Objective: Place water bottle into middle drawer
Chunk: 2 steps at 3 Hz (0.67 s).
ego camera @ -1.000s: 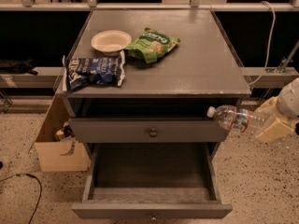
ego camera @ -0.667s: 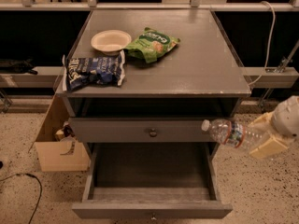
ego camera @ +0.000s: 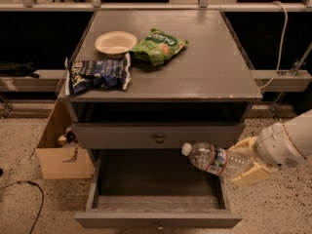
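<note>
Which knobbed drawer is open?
The middle drawer, the lower one; the upper drawer is shut. The gripper holds the water bottle over the open drawer's right edge.

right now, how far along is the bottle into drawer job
Done: the middle drawer is pulled open. In hand: the gripper is shut on the water bottle, holding it sideways over the drawer's right side, cap pointing left. Left: lower it in and let go.
</note>
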### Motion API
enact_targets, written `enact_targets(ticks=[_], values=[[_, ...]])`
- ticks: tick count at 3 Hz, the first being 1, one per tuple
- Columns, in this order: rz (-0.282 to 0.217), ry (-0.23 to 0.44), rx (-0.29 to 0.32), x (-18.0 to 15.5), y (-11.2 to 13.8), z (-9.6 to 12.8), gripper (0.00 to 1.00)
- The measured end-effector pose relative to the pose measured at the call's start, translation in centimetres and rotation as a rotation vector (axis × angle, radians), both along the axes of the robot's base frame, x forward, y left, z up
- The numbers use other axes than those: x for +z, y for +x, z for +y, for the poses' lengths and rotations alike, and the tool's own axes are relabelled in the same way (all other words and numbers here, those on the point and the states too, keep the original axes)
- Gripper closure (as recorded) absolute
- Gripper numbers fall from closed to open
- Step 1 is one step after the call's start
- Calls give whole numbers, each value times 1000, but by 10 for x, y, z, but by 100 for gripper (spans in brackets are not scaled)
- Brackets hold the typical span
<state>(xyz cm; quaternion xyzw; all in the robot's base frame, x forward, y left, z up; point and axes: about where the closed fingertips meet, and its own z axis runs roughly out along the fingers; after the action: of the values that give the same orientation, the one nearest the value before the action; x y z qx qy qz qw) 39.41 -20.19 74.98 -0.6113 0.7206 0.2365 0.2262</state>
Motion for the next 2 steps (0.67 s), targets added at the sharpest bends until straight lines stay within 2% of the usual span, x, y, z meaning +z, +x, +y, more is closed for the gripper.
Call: enact_targets(ticks=[2], values=[[4, 11, -1, -2, 1, 5, 100]])
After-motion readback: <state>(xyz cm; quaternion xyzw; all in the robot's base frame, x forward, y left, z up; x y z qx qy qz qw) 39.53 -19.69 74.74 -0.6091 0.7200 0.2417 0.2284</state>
